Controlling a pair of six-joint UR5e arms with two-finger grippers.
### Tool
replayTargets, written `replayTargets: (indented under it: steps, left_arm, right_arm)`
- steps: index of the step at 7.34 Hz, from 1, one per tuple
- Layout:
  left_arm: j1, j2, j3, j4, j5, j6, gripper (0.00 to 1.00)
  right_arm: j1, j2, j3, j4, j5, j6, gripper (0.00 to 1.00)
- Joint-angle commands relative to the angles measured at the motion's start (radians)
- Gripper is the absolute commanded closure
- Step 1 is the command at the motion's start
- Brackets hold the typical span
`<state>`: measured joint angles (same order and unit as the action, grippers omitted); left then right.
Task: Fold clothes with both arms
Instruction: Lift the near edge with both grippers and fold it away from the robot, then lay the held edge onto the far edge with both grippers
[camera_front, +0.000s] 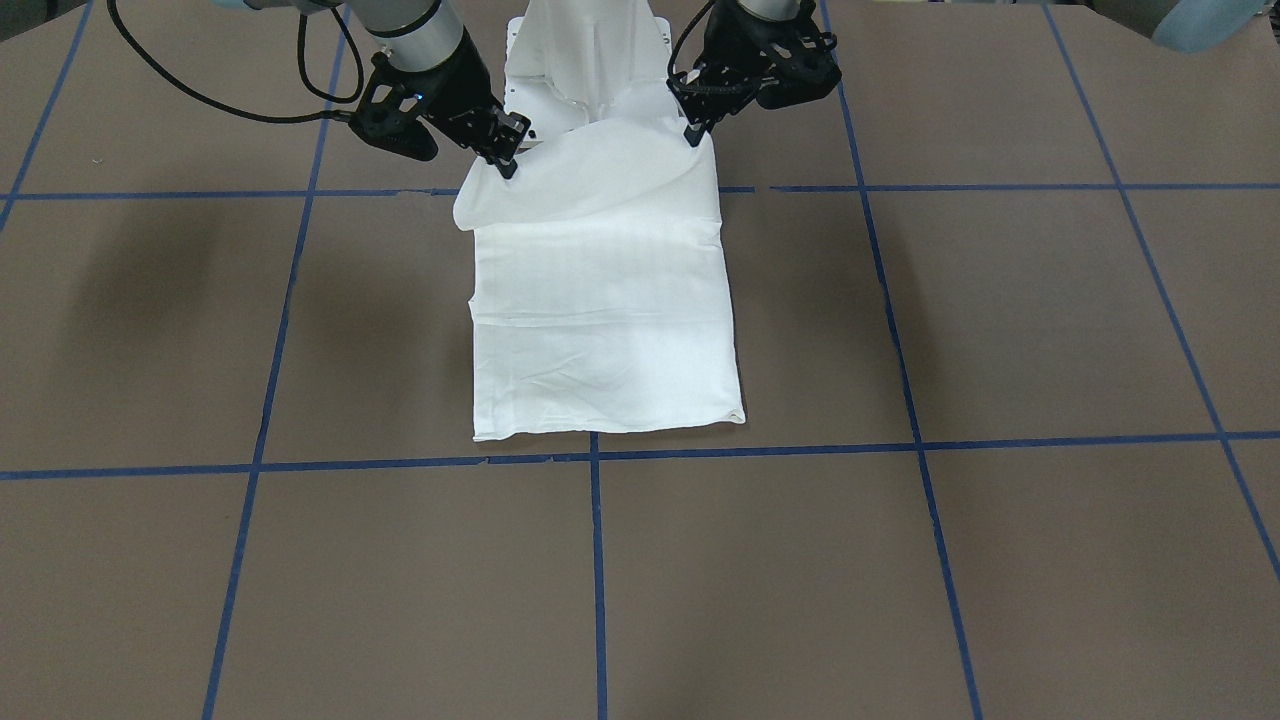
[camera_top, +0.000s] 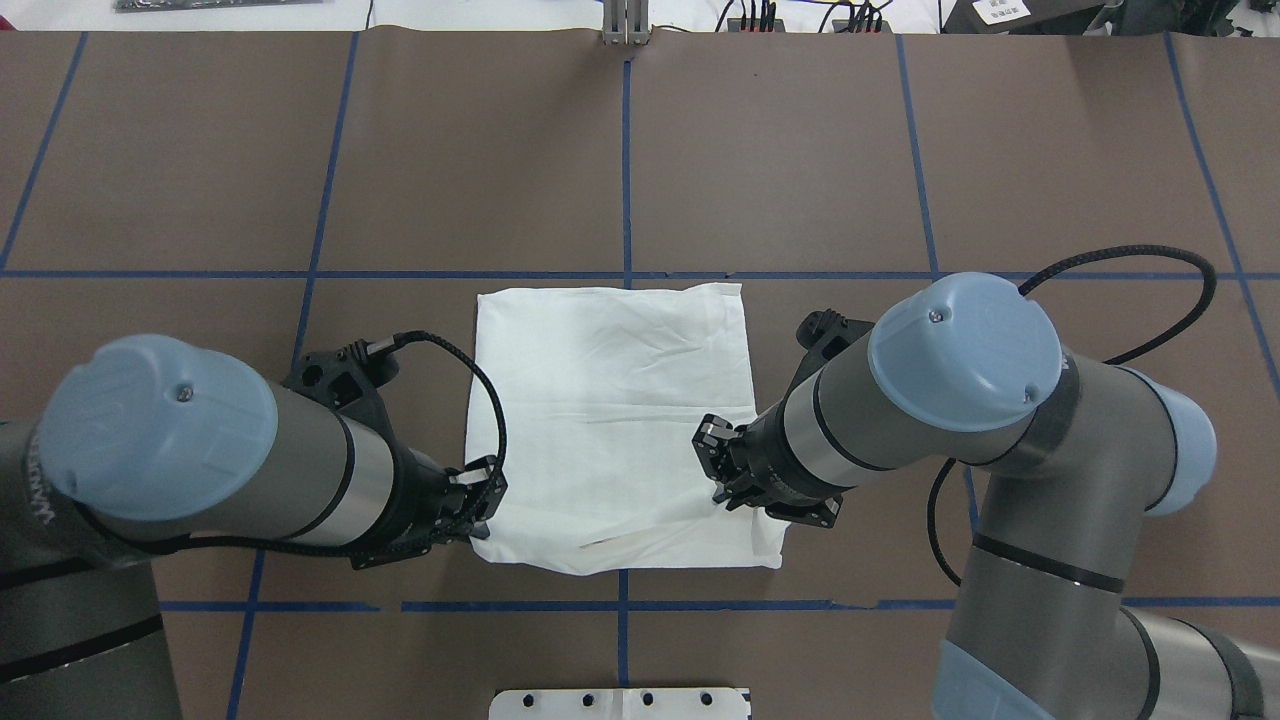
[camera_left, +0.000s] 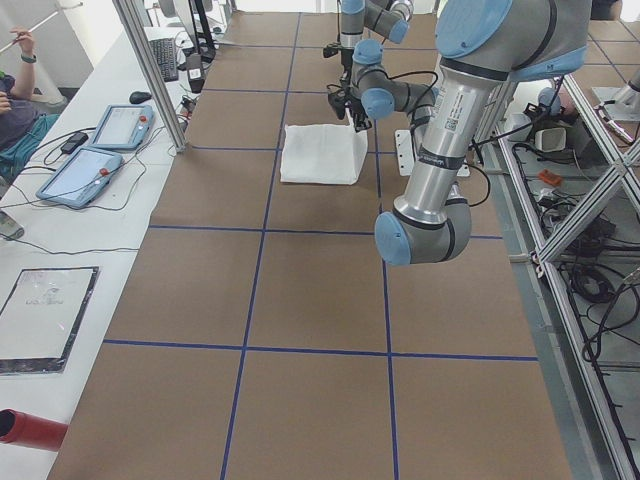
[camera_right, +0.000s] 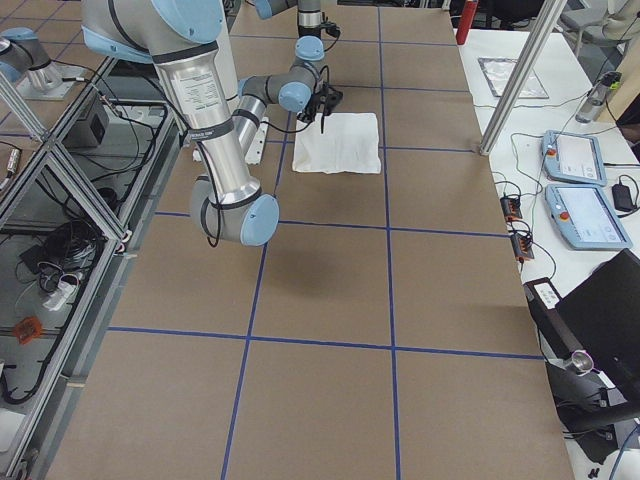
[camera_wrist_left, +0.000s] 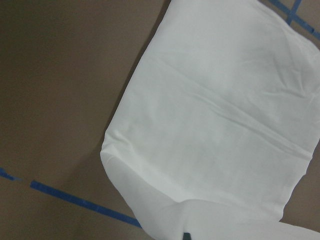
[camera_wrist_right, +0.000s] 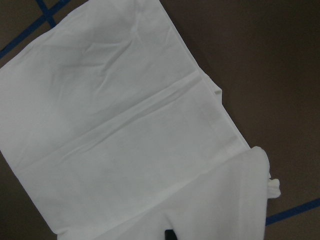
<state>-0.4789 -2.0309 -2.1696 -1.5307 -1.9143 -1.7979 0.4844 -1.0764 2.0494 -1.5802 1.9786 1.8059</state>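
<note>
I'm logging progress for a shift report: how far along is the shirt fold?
Done: the T-shirt already lies as a narrow rectangle with no sleeves showing. In hand: the left gripper and right gripper each pinch a corner of the edge nearest the robot, raised off the table. Left: probably carrying that edge across to the far edge, laying it flat and letting go.

Front-facing view: set across the tabletop from me, looking steeply down toward my base. Overhead view: high above the tabletop, looking down on it. Side views: distant, one at each end of the tabletop, looking along it. Wrist views: close above the white T-shirt, which all six views share.
</note>
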Motion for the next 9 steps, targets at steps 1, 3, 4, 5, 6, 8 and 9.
replayTargets:
  steps: [1, 3, 4, 5, 6, 8, 9]
  left_arm:
    - [-0.073, -0.011, 0.095, -0.078, -0.022, 0.038, 1.0]
    - [-0.105, -0.012, 0.175, -0.161, -0.023, 0.042, 1.0]
    - [-0.125, -0.014, 0.198, -0.176, -0.023, 0.048, 1.0]
    - [-0.142, -0.031, 0.223, -0.177, -0.023, 0.075, 1.0]
    - [-0.15, -0.041, 0.264, -0.207, -0.022, 0.083, 1.0]
    - [-0.156, -0.054, 0.367, -0.311, -0.022, 0.083, 1.0]
    - [-0.162, -0.061, 0.387, -0.318, -0.022, 0.083, 1.0]
  right_arm:
    - [0.035, 0.087, -0.112, 0.005, -0.03, -0.074, 1.0]
    - [0.092, 0.093, -0.126, 0.009, -0.03, -0.109, 1.0]
    - [0.112, 0.11, -0.164, 0.015, -0.03, -0.115, 1.0]
    - [0.121, 0.145, -0.225, 0.047, -0.03, -0.115, 1.0]
    - [0.123, 0.167, -0.289, 0.101, -0.03, -0.114, 1.0]
    - [0.131, 0.176, -0.336, 0.135, -0.03, -0.115, 1.0]
    - [0.134, 0.187, -0.36, 0.135, -0.03, -0.115, 1.0]
